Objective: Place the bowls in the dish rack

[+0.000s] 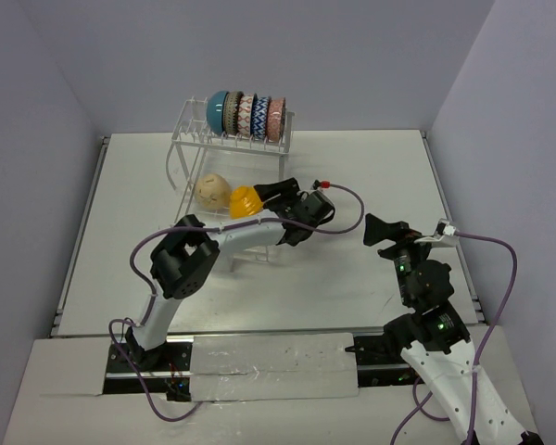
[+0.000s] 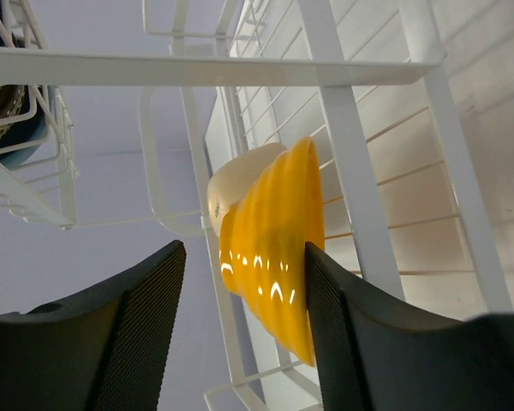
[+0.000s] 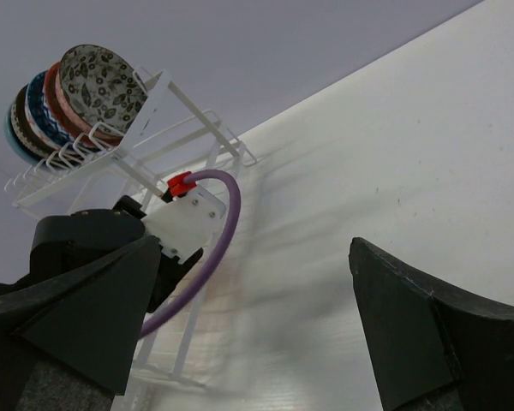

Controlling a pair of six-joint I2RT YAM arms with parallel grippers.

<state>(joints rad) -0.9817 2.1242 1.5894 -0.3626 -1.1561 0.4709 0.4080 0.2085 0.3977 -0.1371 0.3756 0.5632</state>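
Left claw [image 2: 244,257] slack around yellow bowl [image 2: 270,265] in lower tier of rack [image 1: 232,139]; right claw [image 3: 255,257] wide open, holding nothing.

Yellow bowl stands on edge on the lower-tier wires, touching tan bowl [image 1: 211,190] just to its left. Left claw is partly open with a finger on either side of the yellow bowl: one finger [image 2: 351,342] meets the rim, and a gap shows at the other, so there is no grip. Top tier holds five bowls [image 1: 247,115] upright in the slots, with teal bowl [image 1: 217,109] at the left end and patterned bowl [image 1: 276,116] at the right end. Right claw hangs over bare surface [image 1: 352,176], right of and nearer than the rack, well apart from it.
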